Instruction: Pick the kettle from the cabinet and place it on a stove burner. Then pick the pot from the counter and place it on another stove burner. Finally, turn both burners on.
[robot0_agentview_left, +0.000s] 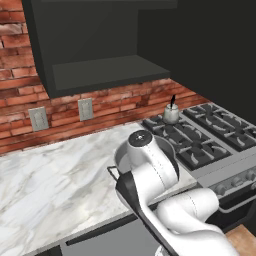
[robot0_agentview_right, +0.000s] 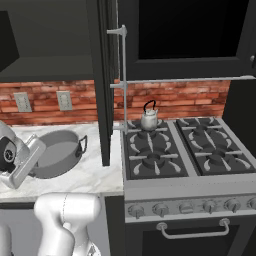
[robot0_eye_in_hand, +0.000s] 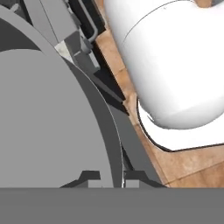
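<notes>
We found the kettle (robot0_agentview_right: 149, 118) already standing upright on the rear left stove burner (robot0_agentview_right: 148, 131) of the range (robot0_agentview_right: 180, 191), close to the brick wall, so we judged the first part of the task done and the cabinet (robot0_agentview_left: 95, 72) niche above the table (robot0_agentview_left: 55, 185) no longer of concern. The pot (robot0_agentview_right: 59, 152) was held tilted above the marble table just left of the range, one dark loop handle pointing toward the stove. Our arm was bent low over the pot's near side. In the hand view the claw (robot0_eye_in_hand: 111, 180) had its two dark tips close together with the pot's thin grey rim running right between them, so we read it as pinching the pot's wall at the rim, which makes sense since a wide shallow pot offers no central grip. We judged the front left burner (robot0_agentview_right: 151, 161) the nearest free one. A rim hold sits far off the pot's centre, so we expected it might tilt further or slip when carried. The front knobs (robot0_agentview_right: 190, 207) remained untouched.
</notes>
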